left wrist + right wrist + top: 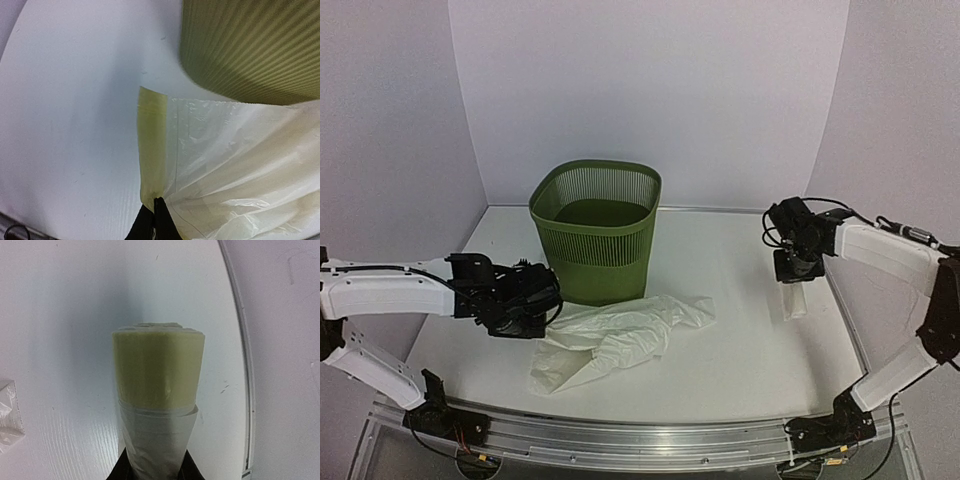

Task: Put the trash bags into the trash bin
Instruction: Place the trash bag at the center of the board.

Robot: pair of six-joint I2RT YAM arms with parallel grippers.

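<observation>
Progress first: nothing's in the trash bin (pixel 595 235) yet, as far as you can see. The top view shows its inside dark & bare, tho the very bottom isn't fully visible. So, my read, you're early on: bags gripped, none dropped in.

Your left pincer (pixel 154 221) is closed tight on a corner of the loose bag (pixel 620 340), w/ the film nipped between the fingers. That bag lies spread & crumpled on the counter (pixel 750 370), just in front of the bin. Its far edge sits at the bin's base; can't tell if it touches.

Your right pincer (pixel 155 471) is clamped round the upper end of a roll of bags (pixel 157 365), open only as wide as the roll. The roll points down at the counter on the right side, well apart from the bin. A paler sheet wraps its upper part by the fingers.

Left to do, I'd say: lift the loose bag over the rim & release inside, then carry the roll across & drop it in too.

Count: 1 bin, 1 loose bag, 1 roll (no. of bags in it can't be told), 2 pincers.
</observation>
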